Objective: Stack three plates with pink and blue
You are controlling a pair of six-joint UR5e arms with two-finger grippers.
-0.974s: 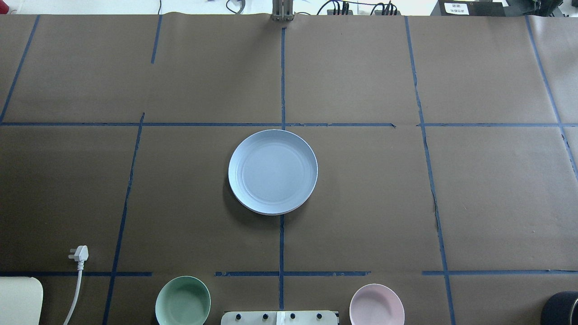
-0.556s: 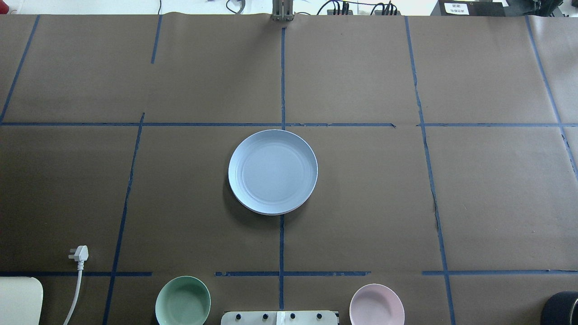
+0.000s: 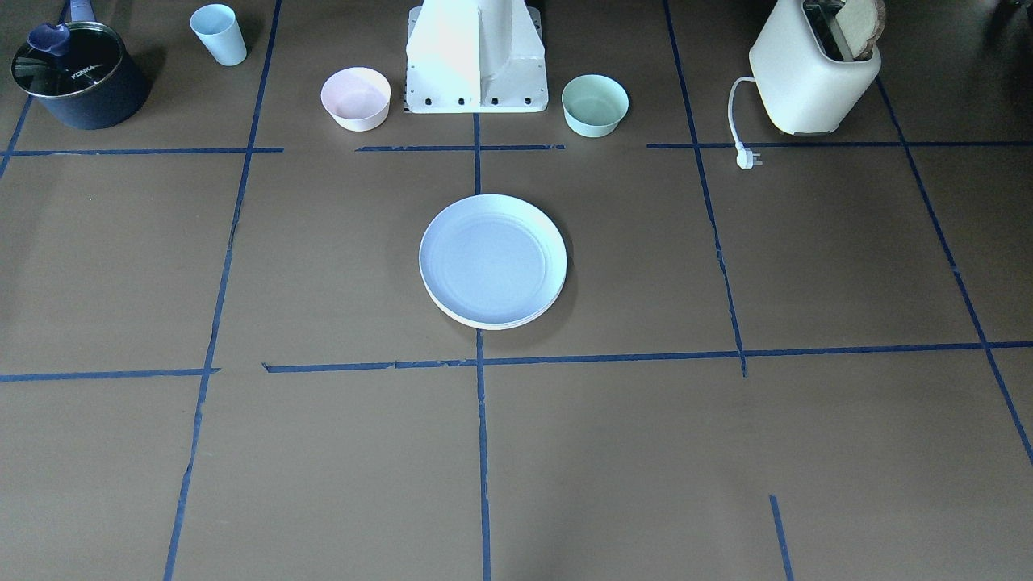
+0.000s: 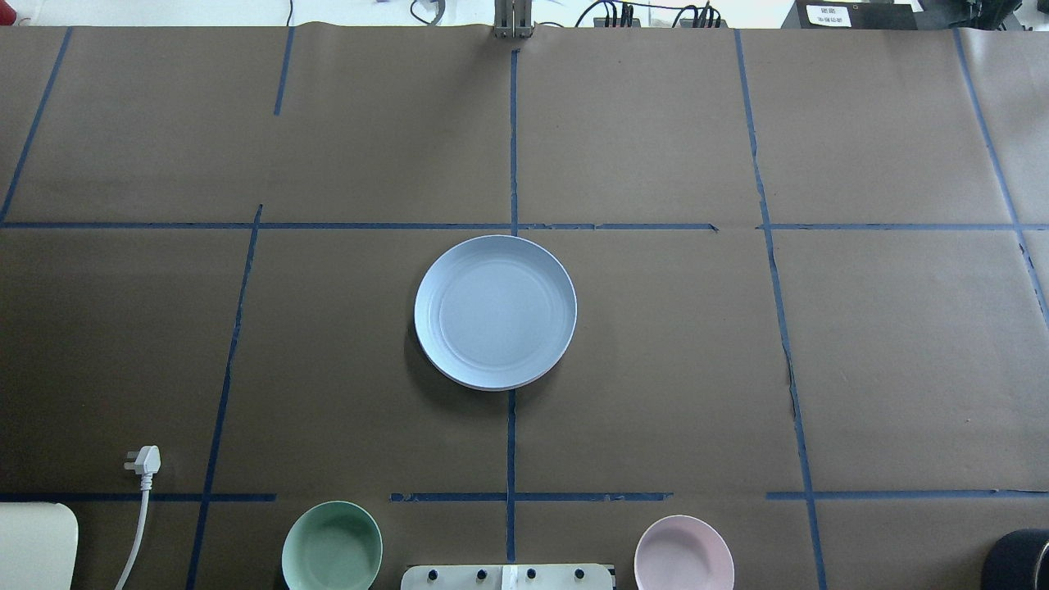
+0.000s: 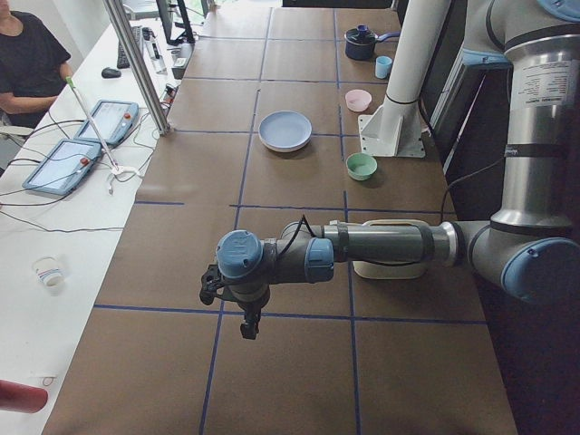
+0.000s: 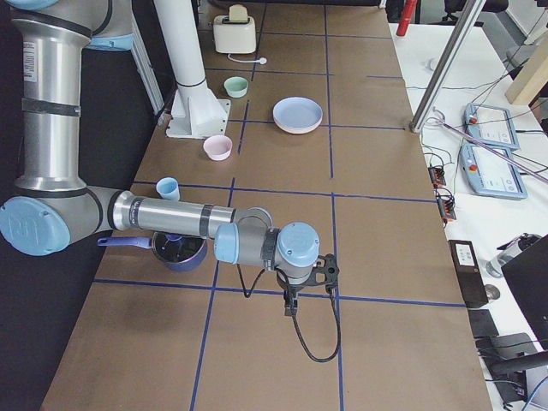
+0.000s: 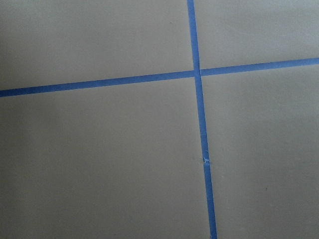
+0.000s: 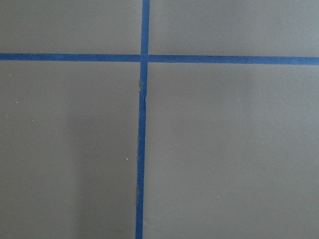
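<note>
**Plates stacked mid-worktop, both arms out at the ends**

The blue plate point(image 4: 495, 311) lies at the middle of the worktop point(image 4: 737, 369), on top of a stack. In the front-facing view a cream rim point(image 3: 494, 324) shows under its edge on the operators' side. How many plates lie beneath, and whether a pink one is among them, I cannot tell. Both grippers are well apart from the stack.

The left gripper point(image 5: 246, 324) hangs fingers-down from a low, outstretched arm over the worktop's left end. It is well above the brown paper, near a crossing of blue tape point(image 7: 197, 73). It shows only in the side view, and its jaws stand wide open. Its wrist camera sees only paper and tape. The right gripper point(image 6: 289, 303) hangs the same way over the right end, and its jaws are wide open too.

Along the robot-side edge, a pink bowl point(image 4: 683, 553) and a green bowl point(image 4: 332, 546) stand on either side of the base point(image 3: 476, 60). Towards the left end of that edge stands a toaster point(image 3: 813, 77) with bread in its slot. Its plug point(image 4: 144, 460) lies loose on the paper. At the right corner on the robot's side are a dark pot point(image 3: 79, 74) and a pale cup point(image 3: 219, 34). A person point(image 5: 27, 54) sits at the desk beyond the operators' edge.
</note>
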